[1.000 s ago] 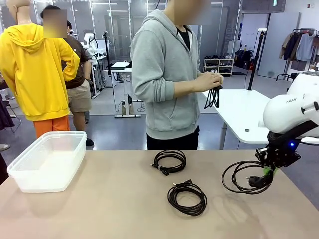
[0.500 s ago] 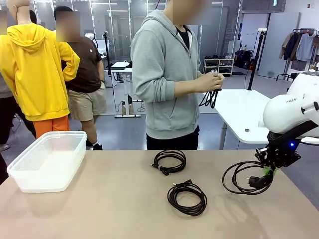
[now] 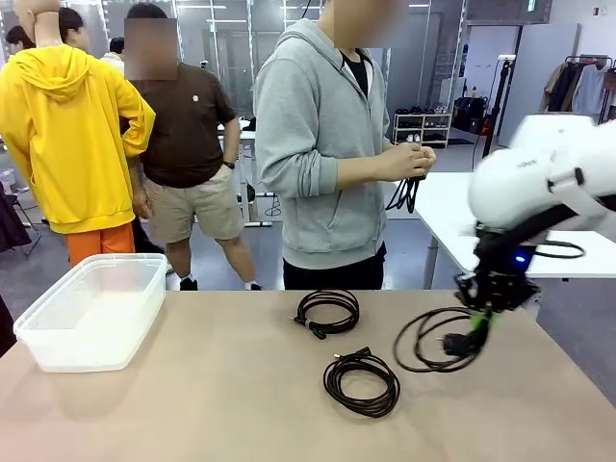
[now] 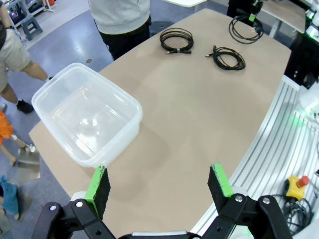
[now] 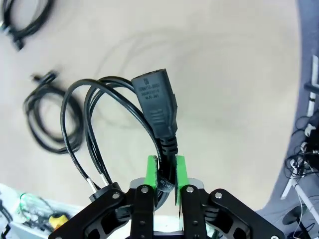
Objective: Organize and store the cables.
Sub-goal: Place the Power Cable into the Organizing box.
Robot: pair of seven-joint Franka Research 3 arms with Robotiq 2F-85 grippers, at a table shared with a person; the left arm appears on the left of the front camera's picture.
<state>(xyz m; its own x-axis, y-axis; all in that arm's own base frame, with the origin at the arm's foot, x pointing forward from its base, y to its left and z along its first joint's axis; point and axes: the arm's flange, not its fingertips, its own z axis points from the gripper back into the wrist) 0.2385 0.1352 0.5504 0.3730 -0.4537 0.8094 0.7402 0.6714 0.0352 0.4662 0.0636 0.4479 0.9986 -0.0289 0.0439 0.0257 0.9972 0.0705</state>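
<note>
Right end effector [image 5: 166, 162]: clamped tight on a thin black coiled cable with moulded plug [image 5: 154, 107], which hangs above the beige surface [image 3: 192, 404]. Left end effector [image 4: 158, 172]: spread wide, empty. Far black coil [image 3: 327, 312] and near black coil [image 3: 361, 382] lie mid-surface, apart. Clear plastic tub [image 3: 91, 308] stands at the left end.

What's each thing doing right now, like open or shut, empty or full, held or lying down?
Clear plastic tub: empty, on the beige table.
Far black coiled cable: wound, lying on the table.
Near black coiled cable: wound, lying on the table.
Black looped power cable with plug: gripped, hanging.
Right gripper: shut on that power cable.
Left gripper: open, holding nothing.
Thin black cable in the person's hands: held, dangling.
</note>
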